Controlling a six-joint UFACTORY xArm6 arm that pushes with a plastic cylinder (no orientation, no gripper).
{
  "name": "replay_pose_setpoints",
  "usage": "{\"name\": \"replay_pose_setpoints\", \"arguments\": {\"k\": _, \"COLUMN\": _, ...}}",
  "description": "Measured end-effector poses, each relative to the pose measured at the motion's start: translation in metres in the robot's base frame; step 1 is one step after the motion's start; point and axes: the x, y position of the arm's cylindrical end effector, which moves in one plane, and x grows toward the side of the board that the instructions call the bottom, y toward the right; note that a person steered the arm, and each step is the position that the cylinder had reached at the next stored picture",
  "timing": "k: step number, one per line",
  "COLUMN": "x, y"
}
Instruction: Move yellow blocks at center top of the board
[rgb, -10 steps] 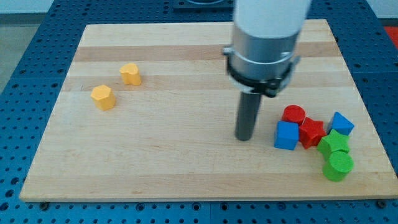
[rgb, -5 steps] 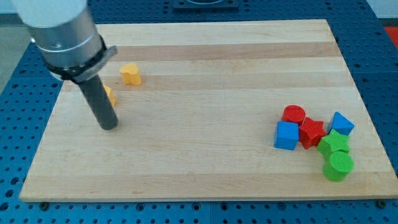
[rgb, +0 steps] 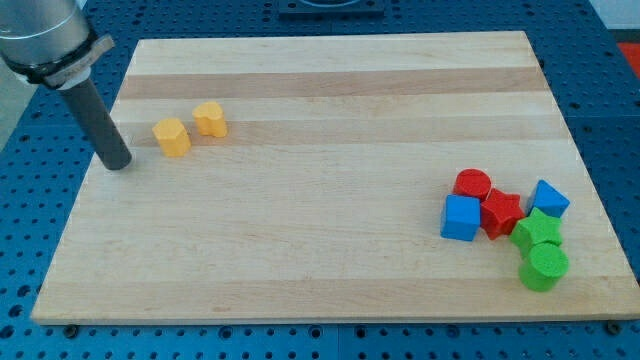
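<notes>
My tip (rgb: 119, 165) rests on the board (rgb: 320, 270) near its left edge, in the upper left of the frame, just left of the two yellow blocks and not touching either. The nearer yellow block (rgb: 172, 138) sits a little to the tip's right and slightly higher in the frame; the second yellow block (rgb: 210, 119) stands just beside it, up and to the right, with a narrow gap between them. Both lie in the board's upper left part, well left of its top centre. There is no end effector that opens or closes, only the dark rod. At the lower right of the frame is a cluster: a red cylinder (rgb: 472, 184), a blue cube (rgb: 461, 217), a red star (rgb: 502, 212), a blue block (rgb: 550, 198), a green block (rgb: 537, 230) and a green cylinder (rgb: 545, 267).
</notes>
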Motion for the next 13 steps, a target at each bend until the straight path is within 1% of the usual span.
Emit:
{"name": "replay_pose_setpoints", "arguments": {"k": 1, "x": -0.004, "y": 0.007}}
{"name": "replay_pose_setpoints", "arguments": {"k": 3, "x": -0.023, "y": 0.048}}
{"name": "replay_pose_setpoints", "arguments": {"k": 5, "x": -0.037, "y": 0.078}}
{"name": "replay_pose_setpoints", "arguments": {"k": 7, "x": -0.063, "y": 0.098}}
{"name": "replay_pose_setpoints", "arguments": {"k": 10, "x": -0.104, "y": 0.150}}
{"name": "replay_pose_setpoints", "arguments": {"k": 13, "x": -0.124, "y": 0.191}}
